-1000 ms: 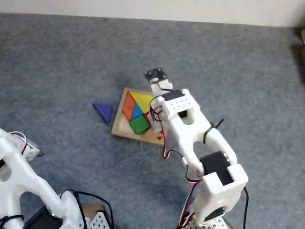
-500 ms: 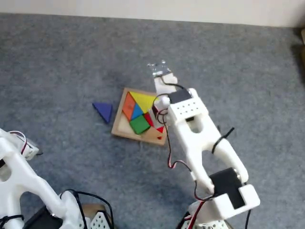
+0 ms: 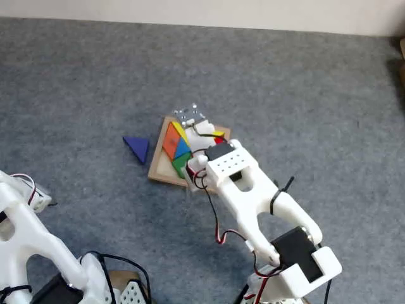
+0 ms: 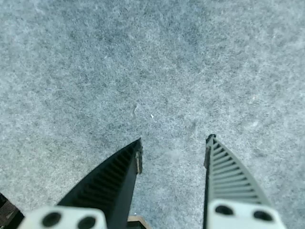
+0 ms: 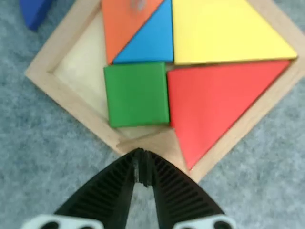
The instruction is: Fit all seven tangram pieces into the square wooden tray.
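Note:
The square wooden tray (image 5: pixel 45 78) lies on the grey carpet and holds an orange parallelogram (image 5: pixel 126 24), a light blue triangle (image 5: pixel 150 43), a large yellow triangle (image 5: pixel 224 28), a large red triangle (image 5: pixel 214 105) and a green square (image 5: pixel 137 93). Bare wood shows beside and in front of the green square. My right gripper (image 5: pixel 142 172) is shut with nothing in it, above the tray's near rim. A dark blue triangle (image 3: pixel 137 147) lies on the carpet left of the tray (image 3: pixel 158 168). My left gripper (image 4: pixel 174 141) stands open over bare carpet.
The right arm (image 3: pixel 234 171) covers the tray's right half in the high view. The left arm (image 3: pixel 25 234) stays at the lower left corner. A pale wall strip (image 3: pixel 202 9) runs along the carpet's far side.
The right arm has drawn back from beyond the tray's far corner and swung left, so it now hangs over the tray. A plain wood triangle has shifted off the red triangle's near tip; the left arm has not moved.

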You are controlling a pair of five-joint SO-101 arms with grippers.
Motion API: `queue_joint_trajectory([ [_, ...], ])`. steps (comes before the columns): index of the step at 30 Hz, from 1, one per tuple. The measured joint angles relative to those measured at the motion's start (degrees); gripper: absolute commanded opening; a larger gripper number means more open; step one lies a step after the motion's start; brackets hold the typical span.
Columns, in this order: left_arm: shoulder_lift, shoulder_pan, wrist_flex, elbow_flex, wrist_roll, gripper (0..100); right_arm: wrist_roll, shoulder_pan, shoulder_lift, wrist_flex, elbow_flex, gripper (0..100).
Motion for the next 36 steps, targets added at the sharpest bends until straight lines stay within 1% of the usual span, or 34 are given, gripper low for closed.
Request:
queue_joint_trajectory([
  [6,0.0,0.0,0.0,0.0,0.0,22,0.0,-0.3,0.0,-4.8,2.0,0.5],
  [11,0.0,0.0,0.0,0.0,0.0,22,0.0,-0.4,0.1,-5.0,2.0,0.5],
  [15,0.0,0.0,0.0,0.0,0.0,22,0.0,-0.4,-1.9,-2.6,2.0,0.5],
  [22,0.0,0.5,0.0,0.0,0.0,22,0.0,-0.4,-12.6,2.5,2.5,0.5],
  [25,0.0,4.1,0.0,-0.3,0.0,22,0.0,1.3,-16.4,6.5,2.5,0.5],
  [30,0.0,11.8,0.0,-4.1,0.0,22,0.0,7.4,-19.5,11.7,2.5,0.5],
  [33,0.0,17.0,0.0,-7.0,0.0,22,0.0,10.0,-20.3,12.6,4.5,0.5],
  [36,0.0,21.6,0.0,-9.3,0.0,22,0.0,10.5,-20.3,12.7,5.5,0.6],
])
